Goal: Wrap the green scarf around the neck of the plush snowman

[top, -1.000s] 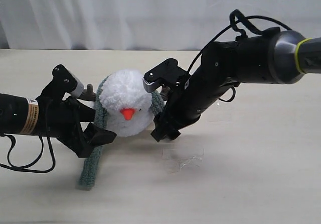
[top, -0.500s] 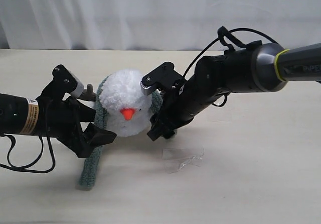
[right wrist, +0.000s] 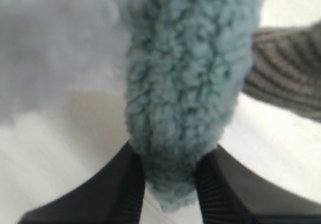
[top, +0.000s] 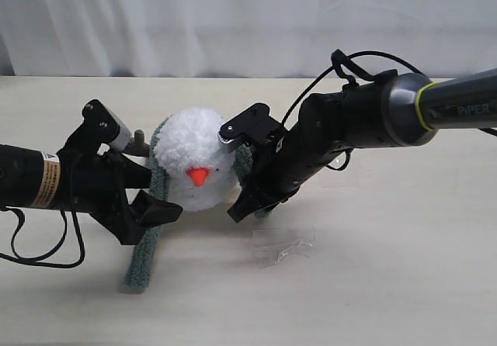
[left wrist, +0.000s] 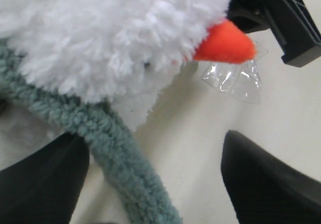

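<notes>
**A:** Where is the scarf (top: 144,257) found?

**B:** It is laid round the back of the snowman (top: 194,156), low down where the neck must be. The neck itself is hidden by white fluff. One end is seen hanging down one side of the snowman and lying out on the table (top: 388,284) in front of it. The other end is seen at the snowman's other side.

**A:** Is that other end held?

**B:** Not yet. It is between the fingers of the right gripper (right wrist: 170,181), just beside the snowman. The tip of the scarf is not yet squeezed tight there.

**A:** And the left gripper (left wrist: 153,153)?

**B:** Nothing is held by it. Its fingers are spread wide, close to the snowman's front. The long end of the scarf is seen running between them, and it is not squeezed.

**A:** How much of the job is done?

**B:** About half, it is judged. The scarf is put behind the snowman, with an end on each side. The front is bare, and no scarf is seen below the orange nose (top: 198,176).

**A:** What is left?

**B:** The two ends are to be crossed in front of the snowman, under the nose, so the neck is ringed all the way round. The end at the right gripper is likely to be pulled across first. The long end is not yet picked up.
</notes>
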